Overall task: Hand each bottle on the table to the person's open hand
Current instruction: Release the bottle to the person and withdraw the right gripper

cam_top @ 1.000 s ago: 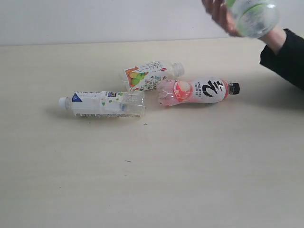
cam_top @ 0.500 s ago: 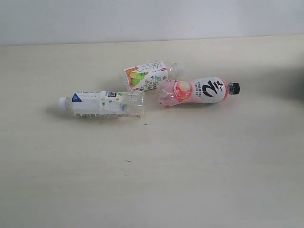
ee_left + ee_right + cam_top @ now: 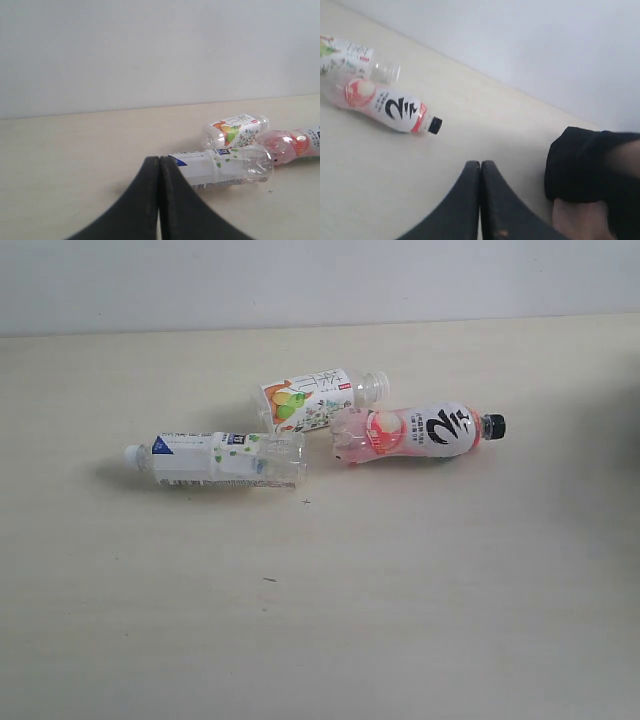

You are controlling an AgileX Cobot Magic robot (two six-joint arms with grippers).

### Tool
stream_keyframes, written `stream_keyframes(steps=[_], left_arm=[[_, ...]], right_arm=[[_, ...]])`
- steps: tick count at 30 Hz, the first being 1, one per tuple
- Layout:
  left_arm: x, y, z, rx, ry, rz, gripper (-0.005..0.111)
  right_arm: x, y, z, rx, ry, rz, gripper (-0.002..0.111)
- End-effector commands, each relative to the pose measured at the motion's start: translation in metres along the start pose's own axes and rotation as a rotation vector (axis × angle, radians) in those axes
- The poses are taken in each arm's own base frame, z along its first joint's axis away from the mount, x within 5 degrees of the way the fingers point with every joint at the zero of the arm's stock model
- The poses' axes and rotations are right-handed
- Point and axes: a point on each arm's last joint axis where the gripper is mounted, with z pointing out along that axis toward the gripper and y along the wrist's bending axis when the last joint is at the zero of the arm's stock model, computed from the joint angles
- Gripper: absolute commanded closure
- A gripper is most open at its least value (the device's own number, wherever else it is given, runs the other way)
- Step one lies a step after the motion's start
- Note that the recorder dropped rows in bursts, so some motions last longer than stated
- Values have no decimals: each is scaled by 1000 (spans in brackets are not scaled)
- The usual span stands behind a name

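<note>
Three bottles lie on their sides on the beige table (image 3: pixel 400 600). The white-blue labelled bottle (image 3: pixel 215 460) with a white cap lies at the left, also seen as the white-blue bottle (image 3: pixel 225 169). The orange-green fruit labelled bottle (image 3: pixel 320 398) lies behind it, touching the pink-peach bottle (image 3: pixel 415 433) with a black cap. The pink-peach bottle (image 3: pixel 385 105) shows in the right wrist view too. My left gripper (image 3: pixel 159 161) is shut and empty, short of the white-blue bottle. My right gripper (image 3: pixel 480 165) is shut and empty. Neither gripper shows in the exterior view. A black-sleeved forearm (image 3: pixel 592 170) lies near the right gripper; bare skin shows below the sleeve.
A plain white wall (image 3: pixel 300 280) runs along the table's far edge. A tiny dark speck (image 3: pixel 269 580) lies on the tabletop in front of the bottles.
A second ago a person's hand held a green-labelled bottle at the upper right; hand and bottle have left the exterior view. The three bottles on the table have not moved.
</note>
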Motion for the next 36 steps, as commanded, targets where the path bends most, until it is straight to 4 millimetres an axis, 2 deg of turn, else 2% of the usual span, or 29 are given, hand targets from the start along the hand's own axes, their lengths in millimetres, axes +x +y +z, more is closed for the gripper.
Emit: stream_keyframes(steps=[1, 7, 14, 21, 29, 36], left_arm=[[-1, 0, 0, 2, -8, -8, 107], [-1, 0, 0, 2, -8, -8, 107], [0, 0, -1, 0, -5, -8, 107], [0, 0, -1, 0, -5, -8, 107], [0, 0, -1, 0, -5, -8, 107], [0, 0, -1, 0, -5, -8, 107]], right_arm=[[6, -5, -19, 38, -122, 59, 108], [12, -9, -42, 70, -270, 96, 108], [12, -8, -39, 61, -285, 78, 108], [13, -4, -37, 13, -285, 146, 108], [22, 13, -16, -44, -374, 130, 108], [45, 26, 3, -73, -301, 108, 108]])
